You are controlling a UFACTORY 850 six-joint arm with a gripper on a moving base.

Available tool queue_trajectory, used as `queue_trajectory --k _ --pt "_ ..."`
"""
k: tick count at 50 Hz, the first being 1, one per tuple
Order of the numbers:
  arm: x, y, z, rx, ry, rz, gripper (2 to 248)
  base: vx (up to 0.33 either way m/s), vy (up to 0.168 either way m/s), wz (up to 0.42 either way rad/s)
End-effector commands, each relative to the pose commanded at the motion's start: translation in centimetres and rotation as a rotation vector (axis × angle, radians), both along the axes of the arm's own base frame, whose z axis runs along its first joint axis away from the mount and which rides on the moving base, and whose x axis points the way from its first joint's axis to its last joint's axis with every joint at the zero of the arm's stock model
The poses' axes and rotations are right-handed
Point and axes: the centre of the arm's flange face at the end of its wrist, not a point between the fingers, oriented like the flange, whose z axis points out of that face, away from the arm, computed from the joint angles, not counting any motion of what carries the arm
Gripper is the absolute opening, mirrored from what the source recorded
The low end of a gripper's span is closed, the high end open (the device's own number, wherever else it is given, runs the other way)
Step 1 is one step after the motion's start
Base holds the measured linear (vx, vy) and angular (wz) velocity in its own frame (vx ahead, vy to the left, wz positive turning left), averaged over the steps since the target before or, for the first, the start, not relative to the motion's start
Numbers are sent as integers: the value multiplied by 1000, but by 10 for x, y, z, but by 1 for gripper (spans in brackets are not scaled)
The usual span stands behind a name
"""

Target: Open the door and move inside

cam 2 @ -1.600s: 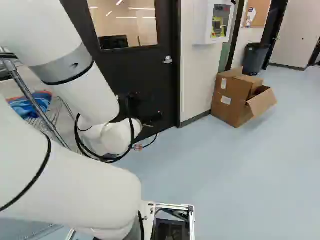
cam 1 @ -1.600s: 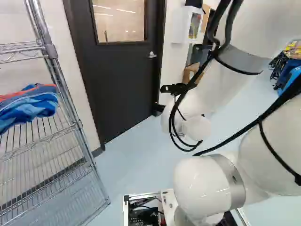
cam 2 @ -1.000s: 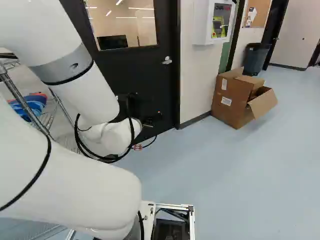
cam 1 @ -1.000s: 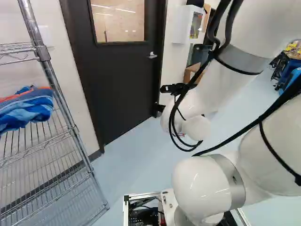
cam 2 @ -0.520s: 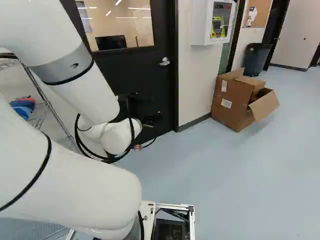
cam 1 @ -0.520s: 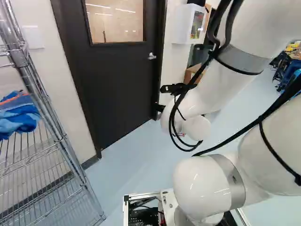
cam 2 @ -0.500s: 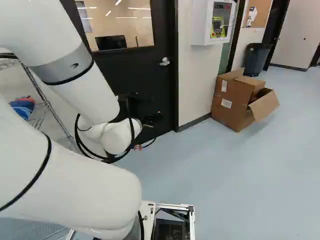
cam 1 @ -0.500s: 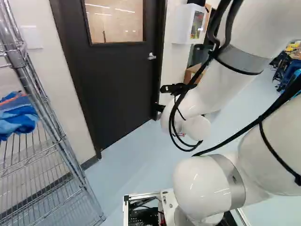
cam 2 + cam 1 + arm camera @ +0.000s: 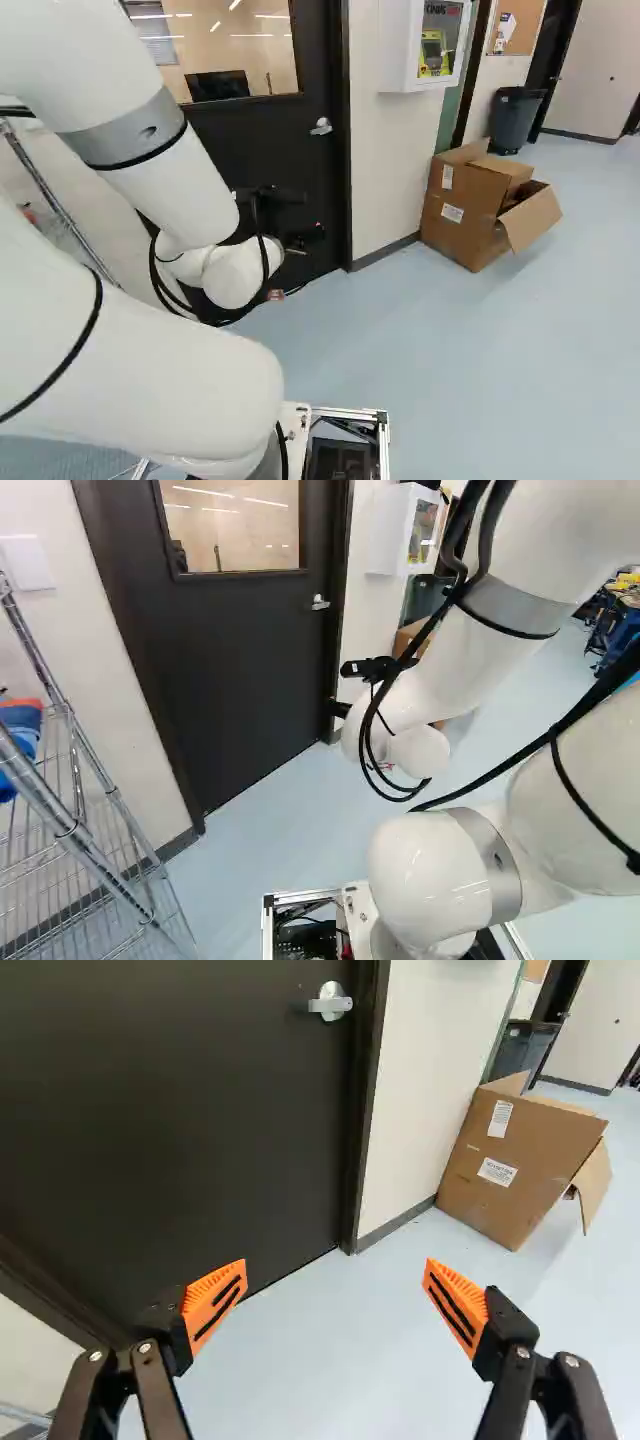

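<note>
My gripper shows as a dark shape past the white wrist, against the lower part of the door in the right base view. In the wrist view the gripper stands open, its orange pads wide apart, with floor between them. The dark door is closed in its frame and has a window in its upper part. Its silver lever handle sits near the frame, ahead of the gripper and well beyond the fingertips. Nothing touches the handle.
A wire shelf with blue cloth stands at the left of the left base view, close to the base. An open cardboard box rests by the wall right of the door. Above it hangs a white cabinet; a dark bin stands farther back.
The base has moved toward the door: the shelf slides outward in the left base view, and the door and box look slightly nearer. The arm holds its pose against its lowest joint.
</note>
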Motion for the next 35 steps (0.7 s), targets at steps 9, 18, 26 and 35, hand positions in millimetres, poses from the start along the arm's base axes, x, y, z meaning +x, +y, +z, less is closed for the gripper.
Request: queue_trajectory --k 9,18,26,35 --pt "0 0 0 0 0 0 247 164 -64 12" --pt "0 0 0 0 0 0 247 141 -79 8" --pt "0 0 0 0 0 0 247 130 -80 0" --pt "0 0 0 0 0 0 247 132 -81 14"
